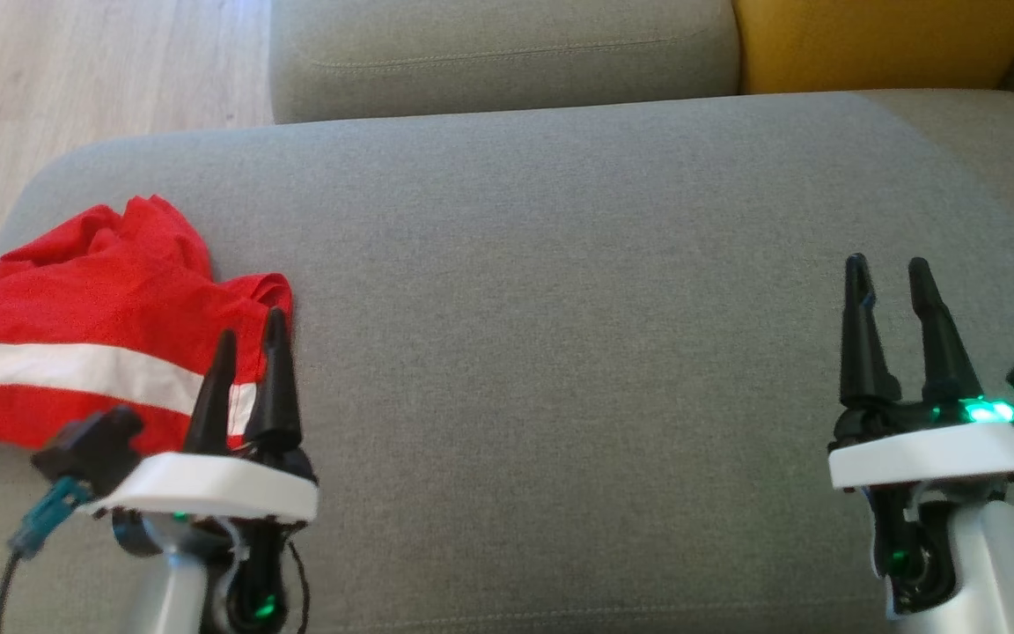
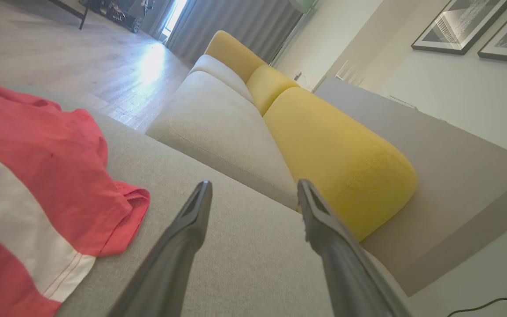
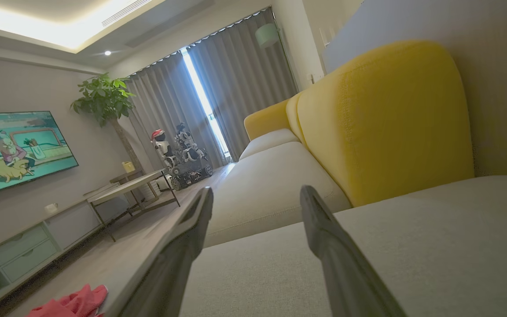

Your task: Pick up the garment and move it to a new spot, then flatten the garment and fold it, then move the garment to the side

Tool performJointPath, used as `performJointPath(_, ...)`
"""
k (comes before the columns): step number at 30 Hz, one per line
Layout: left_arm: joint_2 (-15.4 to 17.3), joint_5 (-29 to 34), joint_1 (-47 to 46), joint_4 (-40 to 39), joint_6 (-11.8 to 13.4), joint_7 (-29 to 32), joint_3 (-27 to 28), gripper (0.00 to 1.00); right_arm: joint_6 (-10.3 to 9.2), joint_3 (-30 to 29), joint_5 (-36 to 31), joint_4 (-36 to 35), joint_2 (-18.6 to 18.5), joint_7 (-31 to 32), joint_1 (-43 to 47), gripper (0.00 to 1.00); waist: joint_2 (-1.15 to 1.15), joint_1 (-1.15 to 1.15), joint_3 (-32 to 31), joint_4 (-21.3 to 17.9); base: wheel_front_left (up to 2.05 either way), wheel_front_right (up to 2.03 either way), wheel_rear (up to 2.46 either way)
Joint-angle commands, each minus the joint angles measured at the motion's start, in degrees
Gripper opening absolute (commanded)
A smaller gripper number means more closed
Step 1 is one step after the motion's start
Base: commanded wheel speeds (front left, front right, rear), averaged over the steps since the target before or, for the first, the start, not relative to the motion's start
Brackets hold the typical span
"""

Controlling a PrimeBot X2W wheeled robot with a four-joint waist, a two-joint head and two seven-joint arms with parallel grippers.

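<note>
Now, in the head view, the red garment (image 1: 76, 308) with its white stripe lies in a crumpled heap at about nine o'clock. It is on the left end of the gray sofa seat (image 1: 560, 264), close to the edge. The left pincer (image 1: 252, 324) sits at eight o'clock, just beside the garment. Its two fingers are apart, with nothing between them. The right pincer (image 1: 887, 261) is at three o'clock, well apart from the garment. It is open too and holds nothing.

In the left wrist view, the garment (image 2: 38, 176) lies on the nine o'clock side. Its hem ends just short of the nearer finger, and bare seat shows between the open fingers.

In the right wrist view, the fingers are spread wide, with a yellow cushion (image 3: 385, 119) at two o'clock. A bit of the garment (image 3: 73, 304) peeks in at seven o'clock, well apart from them.

I think the pick-up is not yet begun. What could go wrong? The garment is bunched up, so the left pincer may pinch just one thin layer, and the cloth could slip out. It also lies near the seat's edge, so a push instead of a grab could slide it onto the floor (image 1: 76, 70).
</note>
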Motion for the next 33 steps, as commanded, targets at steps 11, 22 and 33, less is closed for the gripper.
performJointPath(11, 3.88, 13.76, -4.91, -1.32, 5.87, -2.63, -7.02, 1.00, -0.03, 1.74, -15.38, -3.86, -0.52, -2.68, -3.40, 1.00, 0.00, 0.00, 0.19, -1.17, 0.00, 0.00, 0.00)
performJointPath(22, 7.05, 20.96, -6.88, -1.02, 12.63, -4.47, -14.30, 1.00, -0.03, 1.88, -24.79, -5.72, -0.02, -4.53, -3.50, 1.00, 0.00, 0.00, 0.19, -1.37, 0.00, 0.00, 0.00)
performJointPath(33, 9.20, 27.24, -8.17, -2.52, 17.24, -6.14, -19.06, 1.00, -0.04, 2.47, -33.23, -7.21, 0.13, -6.22, -3.67, 1.00, 0.00, -0.01, 0.04, -1.29, 0.00, 0.00, 0.00)
